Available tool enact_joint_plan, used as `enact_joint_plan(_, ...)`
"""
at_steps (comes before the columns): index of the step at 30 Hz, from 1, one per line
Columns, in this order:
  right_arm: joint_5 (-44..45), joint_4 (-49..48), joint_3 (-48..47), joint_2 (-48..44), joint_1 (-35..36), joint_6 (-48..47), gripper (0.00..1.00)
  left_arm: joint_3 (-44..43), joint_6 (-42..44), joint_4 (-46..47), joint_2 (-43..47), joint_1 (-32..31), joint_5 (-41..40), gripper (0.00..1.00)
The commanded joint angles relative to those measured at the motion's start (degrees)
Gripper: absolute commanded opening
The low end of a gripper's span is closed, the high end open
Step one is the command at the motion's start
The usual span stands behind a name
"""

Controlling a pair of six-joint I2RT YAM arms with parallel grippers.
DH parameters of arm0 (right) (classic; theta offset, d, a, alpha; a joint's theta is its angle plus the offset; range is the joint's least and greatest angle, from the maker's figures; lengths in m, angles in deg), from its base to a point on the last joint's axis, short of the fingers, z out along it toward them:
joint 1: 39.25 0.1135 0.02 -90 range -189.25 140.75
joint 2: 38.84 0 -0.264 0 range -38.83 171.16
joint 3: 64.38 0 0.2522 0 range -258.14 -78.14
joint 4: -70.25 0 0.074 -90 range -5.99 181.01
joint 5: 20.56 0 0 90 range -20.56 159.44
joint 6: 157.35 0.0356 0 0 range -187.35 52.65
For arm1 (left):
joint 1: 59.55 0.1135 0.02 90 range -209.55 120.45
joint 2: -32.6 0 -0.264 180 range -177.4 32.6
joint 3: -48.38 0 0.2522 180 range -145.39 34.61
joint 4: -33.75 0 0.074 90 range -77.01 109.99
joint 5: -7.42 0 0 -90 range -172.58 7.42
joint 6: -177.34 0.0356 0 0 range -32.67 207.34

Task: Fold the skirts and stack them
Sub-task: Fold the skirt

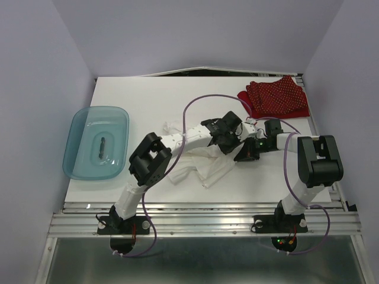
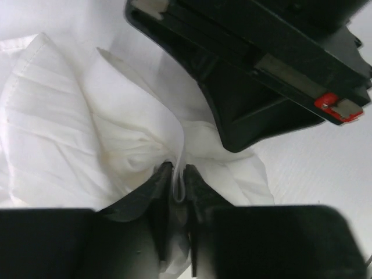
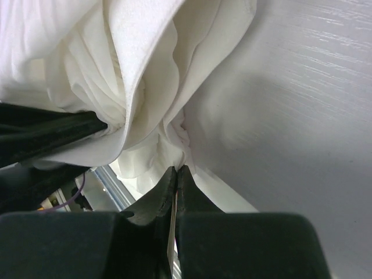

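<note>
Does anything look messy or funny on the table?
Yes. The white skirt lies crumpled in the middle, bunched where the left gripper and right gripper pinch it, not flat or folded. The teal tub on the left pokes out past the table edge. The red skirt lies flat at the far right corner.

- The white skirt [image 2: 70, 133] fills the left and centre of the frame. It is pleated at left and bunches toward lower centre.
- The left gripper [image 2: 179, 174] rises from the bottom edge. A thin fold of skirt stands in the narrow gap between its 2 fingers [image 2: 157, 192]; pinched or loose is unclear.
- The black right arm [image 2: 261, 52], with a red tab [image 2: 334, 107], crosses the upper right.
- Bare table [image 2: 325, 168] shows at right.
</note>
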Motion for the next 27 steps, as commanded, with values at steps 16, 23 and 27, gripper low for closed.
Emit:
enact_joint_plan(16, -1.61, 3.06, -1.77, -2.87, 0.11, -4.16, 0.21, 3.72, 2.79, -5.43, 16.79, 13.48, 18.84, 0.36)
enact_joint_plan(23, -5.30, 11.22, -2.12, -6.12, 0.11, -9.26, 0.77, 8.38, 1.92, 2.30, 14.50, 12.07, 18.13, 0.23)
enact_joint_plan(27, -7.94, 13.79, -3.35, -5.95, -0.42, -9.18, 0.85, 10.93, 1.92, 4.06, 12.75, 10.14, 17.60, 0.21)
